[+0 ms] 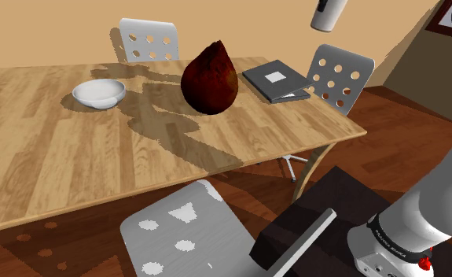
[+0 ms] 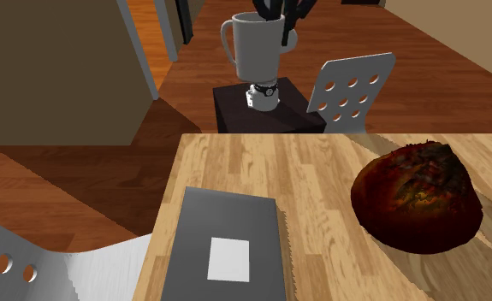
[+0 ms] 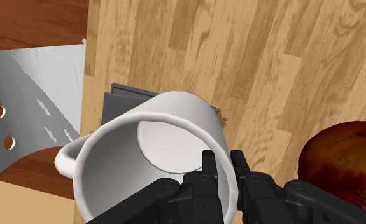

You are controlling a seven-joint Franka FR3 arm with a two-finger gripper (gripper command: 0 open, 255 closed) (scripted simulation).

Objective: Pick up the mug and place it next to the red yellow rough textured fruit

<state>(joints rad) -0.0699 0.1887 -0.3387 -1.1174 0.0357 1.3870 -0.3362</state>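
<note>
The gripper (image 3: 223,164) is closed on the mug (image 3: 151,159): in the wrist view one finger sits inside the rim and the other outside, pinching the wall between them. The mug is white and hangs under the gripper in the air, well above the table (image 3: 270,57). In the second exterior view it is upright (image 2: 257,47), its handle toward that view's left, with the black fingers (image 2: 275,10) entering from above.

The hand points down at the table. In the shoulder view the arm (image 1: 428,212) rises from the stand (image 1: 326,206) at lower right and leaves the picture, and the mug (image 1: 326,16) shows at the top edge.

Straight below the mug in the wrist view lies a dark grey book (image 3: 121,102) with a white label, close to the table's edge. The dark red fruit (image 3: 344,159) sits on the table to one side of the book, apart from it (image 1: 210,76). A white bowl (image 1: 99,93) rests beyond the fruit, toward the shoulder view's left. A perforated chair (image 3: 28,121) stands just off the table's edge by the book, and another chair (image 2: 355,90) is beside the stand.
</note>
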